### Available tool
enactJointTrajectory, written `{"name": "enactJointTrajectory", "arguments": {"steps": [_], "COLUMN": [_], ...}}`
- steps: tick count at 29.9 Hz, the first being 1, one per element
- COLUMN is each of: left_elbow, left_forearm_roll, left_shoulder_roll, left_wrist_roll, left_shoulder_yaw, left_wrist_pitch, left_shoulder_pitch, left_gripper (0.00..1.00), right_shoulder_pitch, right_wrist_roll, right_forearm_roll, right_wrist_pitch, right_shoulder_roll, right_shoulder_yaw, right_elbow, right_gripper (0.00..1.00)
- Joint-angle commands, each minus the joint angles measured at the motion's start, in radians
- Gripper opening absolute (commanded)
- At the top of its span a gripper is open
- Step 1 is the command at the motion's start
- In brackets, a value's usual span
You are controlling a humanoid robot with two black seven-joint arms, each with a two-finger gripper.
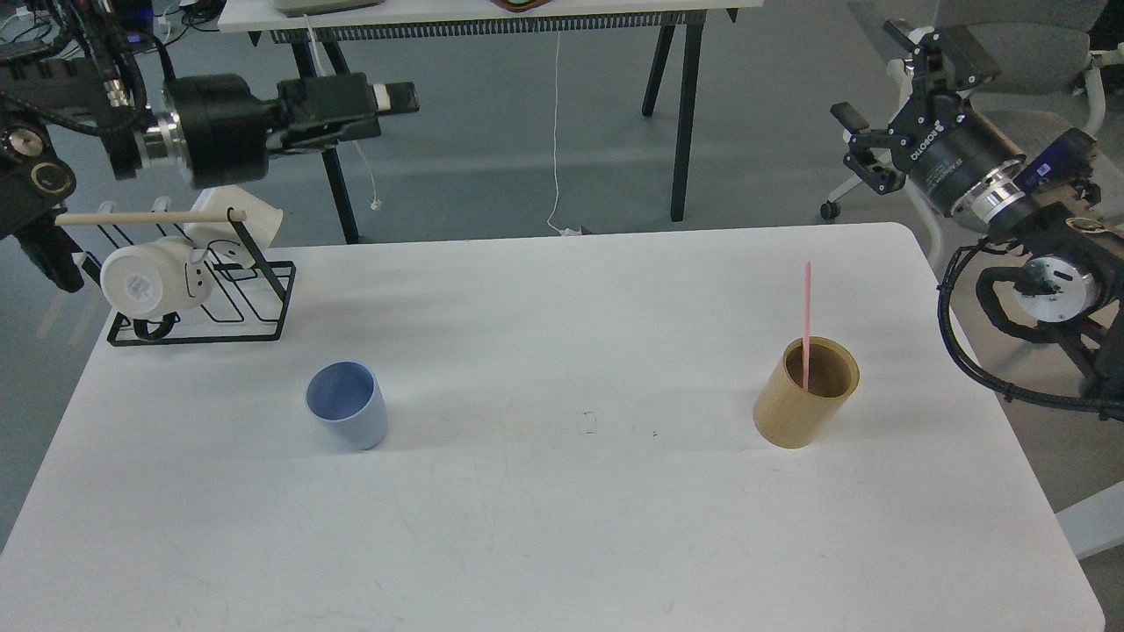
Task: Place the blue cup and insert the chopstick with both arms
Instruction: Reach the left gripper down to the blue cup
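On table (562, 527), blue cup (348, 415) upright, mouth up; pink chopstick (806, 325) near-vertical in tan wooden cup (805, 391). Left gripper (386, 98) jaws unclear; right gripper (887, 96) spread, empty.

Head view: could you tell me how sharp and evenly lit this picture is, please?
Head view: light is soft and even, with faint shadows beside the blue cup and wooden cup; no harsh glare on the table; the left gripper looks slightly blurred.
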Motion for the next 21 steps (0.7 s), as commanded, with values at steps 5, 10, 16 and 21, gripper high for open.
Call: {"name": "enactJointTrajectory", "arguments": {"steps": [5, 10, 16, 21], "left_elbow": [-0.084, -0.072, 0.005, 0.057], "left_forearm_roll": [0.452, 0.529, 0.566, 0.560], "left_shoulder_roll": [0.057, 0.077, 0.016, -0.024], "left_wrist_roll": [0.000, 0.000, 0.000, 0.000], "left_shoulder_yaw": [0.196, 0.193, 0.190, 0.190], "left_wrist_pitch": [0.000, 0.000, 0.000, 0.000], "left_shoulder_pitch": [-0.007, 0.089, 0.164, 0.181], "left_gripper": [1.00, 1.00, 0.99, 0.98], "right_shoulder_pitch": [-0.020, -0.025, -0.025, -0.026], "right_wrist_roll": [0.000, 0.000, 0.000, 0.000], "right_forearm_roll": [0.000, 0.000, 0.000, 0.000], "right_wrist_pitch": [0.000, 0.000, 0.000, 0.000], "right_shoulder_roll": [-0.004, -0.004, -0.004, -0.012], "right_shoulder_yaw": [0.000, 0.000, 0.000, 0.000], "right_elbow": [-0.002, -0.002, 0.000, 0.000], "right_gripper": [0.99, 0.99, 0.99, 0.99]}}
